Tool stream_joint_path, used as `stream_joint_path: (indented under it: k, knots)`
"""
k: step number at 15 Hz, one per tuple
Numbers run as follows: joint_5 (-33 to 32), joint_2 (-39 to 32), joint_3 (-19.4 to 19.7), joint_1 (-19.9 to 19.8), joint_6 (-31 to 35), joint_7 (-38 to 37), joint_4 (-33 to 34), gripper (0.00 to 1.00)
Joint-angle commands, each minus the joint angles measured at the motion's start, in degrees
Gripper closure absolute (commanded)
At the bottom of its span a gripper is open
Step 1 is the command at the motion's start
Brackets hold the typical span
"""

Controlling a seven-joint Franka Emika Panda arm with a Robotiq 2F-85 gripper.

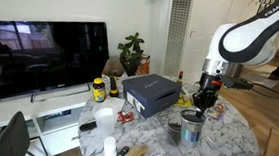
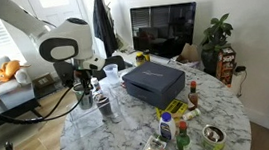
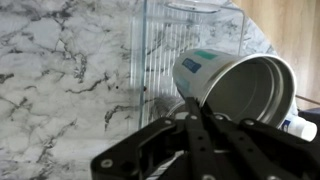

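Closed, my gripper (image 3: 197,110) touches the near rim of the tilted silver metal cup (image 3: 235,85), just ahead; pinch unconfirmed.

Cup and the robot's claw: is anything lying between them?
Nothing. In the wrist view the gripper is shut on the rim of the cup, with no gap. A clear container stands behind the cup.
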State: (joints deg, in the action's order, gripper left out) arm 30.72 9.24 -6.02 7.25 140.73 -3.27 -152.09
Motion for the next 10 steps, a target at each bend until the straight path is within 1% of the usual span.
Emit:
stream_joint_path:
  k: [1, 4, 5, 8, 10]
  knots:
    - [0.0, -0.9, 0.5, 0.3, 0.2, 0.2, 0.2, 0.96]
    - [-0.1, -1.0, 0.5, 0.3, 0.2, 0.2, 0.6, 0.96]
    - [0.7, -2.5, 0.7, 0.6, -0.6, 2.4, 1.1, 0.99]
    - [1.5, -5.3, 0.5, 1.3, -2.6, 7.8, 0.9, 0.99]
    - [1.7, -6.2, 0.2, 1.3, -2.3, 10.6, 0.1, 0.99]
